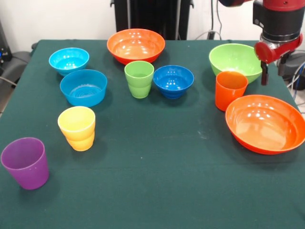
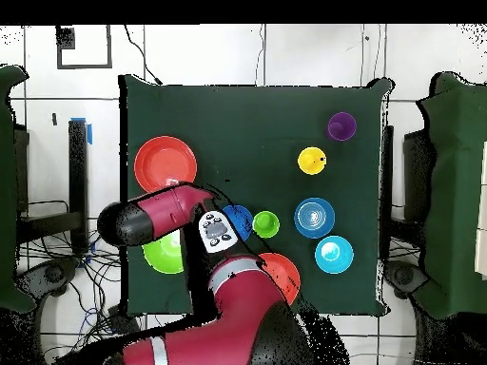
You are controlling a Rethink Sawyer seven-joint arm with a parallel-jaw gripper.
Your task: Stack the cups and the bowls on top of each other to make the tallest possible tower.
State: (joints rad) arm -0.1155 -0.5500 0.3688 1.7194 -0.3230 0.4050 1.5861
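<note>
My gripper (image 1: 272, 71) hangs open and empty at the right, over the gap in front of the lime green bowl (image 1: 233, 59). The orange cup (image 1: 230, 89) stands just in front of that bowl, left of the gripper. A large orange bowl (image 1: 265, 123) lies in front of the gripper. A second orange bowl (image 1: 136, 45) is at the back middle. The green cup (image 1: 139, 78) and dark blue bowl (image 1: 173, 81) stand side by side at centre. Two light blue bowls (image 1: 69, 59) (image 1: 83, 87), the yellow cup (image 1: 77, 128) and the purple cup (image 1: 25, 162) stand on the left. Nothing is stacked.
The dark green tablecloth (image 1: 157, 181) covers the table. In the overhead view my arm (image 2: 157, 217) hides the orange cup and part of the lime green bowl (image 2: 164, 257). Cables lie past the table's right edge (image 1: 298, 76).
</note>
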